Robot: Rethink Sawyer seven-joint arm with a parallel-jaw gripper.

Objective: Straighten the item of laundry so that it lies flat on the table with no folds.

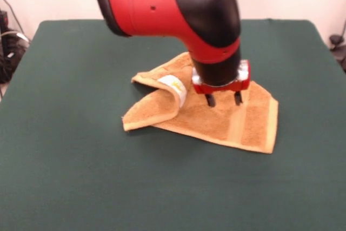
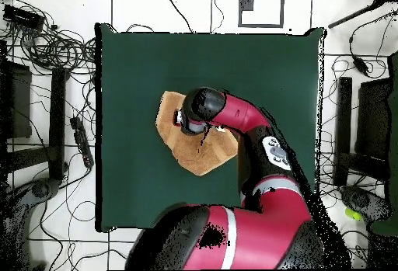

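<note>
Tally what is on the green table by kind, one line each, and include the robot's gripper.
Towel, golden-orange, one corner folded over: 1
White label on the towel's folded part: 1
Gripper, fingers apart, over the towel: 1
Table, dark green: 1
Total: 4

My arm [image 1: 178, 9] leaves the front view at the top edge and hides the towel's [image 1: 216, 117] far corner. From overhead it covers much of the towel and my gripper [image 1: 223, 99]; the label's [image 1: 174, 86] print is illegible.
</note>
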